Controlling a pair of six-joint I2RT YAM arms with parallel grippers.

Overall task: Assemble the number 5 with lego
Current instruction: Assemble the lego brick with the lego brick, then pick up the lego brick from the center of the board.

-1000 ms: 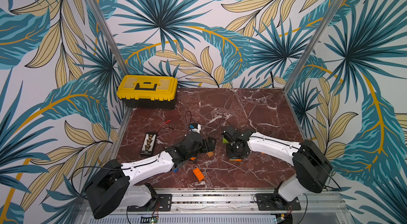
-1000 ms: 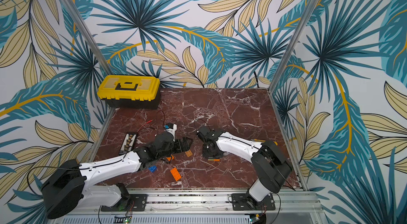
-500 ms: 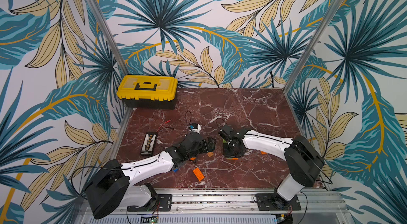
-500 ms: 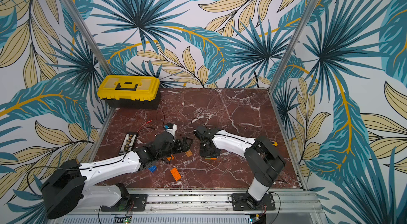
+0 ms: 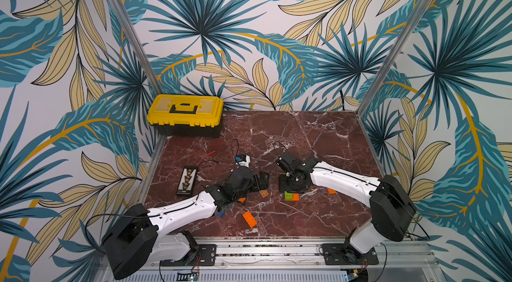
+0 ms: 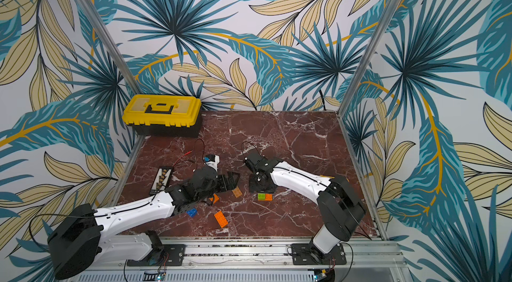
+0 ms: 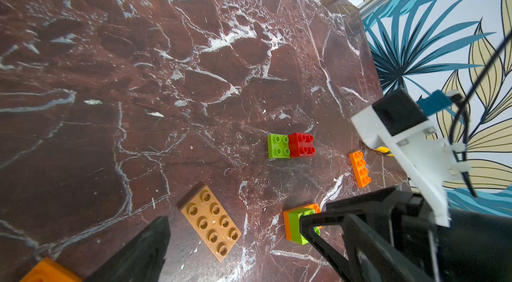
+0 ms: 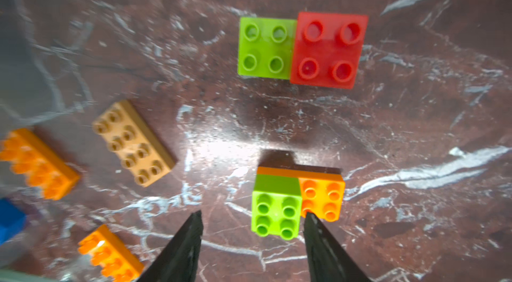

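Okay, my right gripper hangs jaws apart over the green-on-orange stack: green brick between my tips, orange base running out past the right tip. Green-red pair lies further ahead. My left gripper, wide open, straddles the tan brick.

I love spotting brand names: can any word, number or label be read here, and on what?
Nothing here is legible.
On the black strip: yellow marks, too small to read.
On the yellow toolbox: no label shows.
On the tan brick: studs blurred, no lettering readable.
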